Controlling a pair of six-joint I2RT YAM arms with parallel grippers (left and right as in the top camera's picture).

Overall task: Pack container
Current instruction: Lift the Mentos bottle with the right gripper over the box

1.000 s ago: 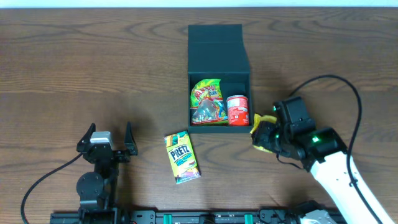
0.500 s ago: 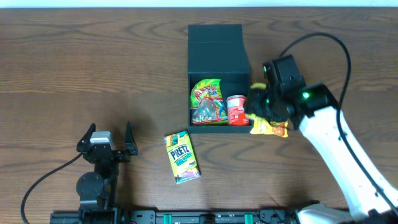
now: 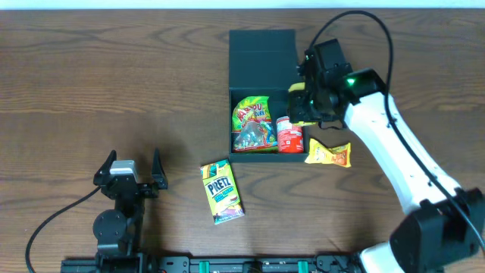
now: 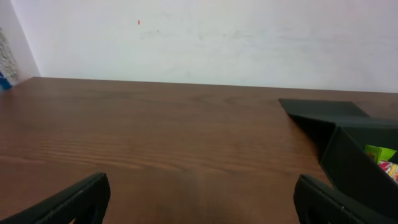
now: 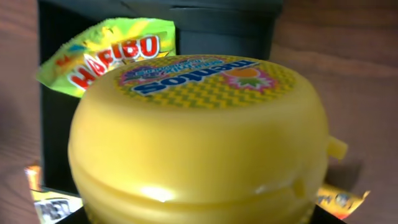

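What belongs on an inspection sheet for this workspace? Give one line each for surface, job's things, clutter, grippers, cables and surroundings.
Surface: dark wooden table, no spills seen.
Job's things: container open, lid laid flat behind it; Haribo bag and red can inside; Pretz packet and yellow packet lie on the table outside it.
Clutter: nothing seen.
Grippers: right gripper shut on a yellow tub above the container's right side; left gripper open, empty.
Cables: black cable arcs over the right arm; another trails from the left arm.
Surroundings: white wall behind the table.
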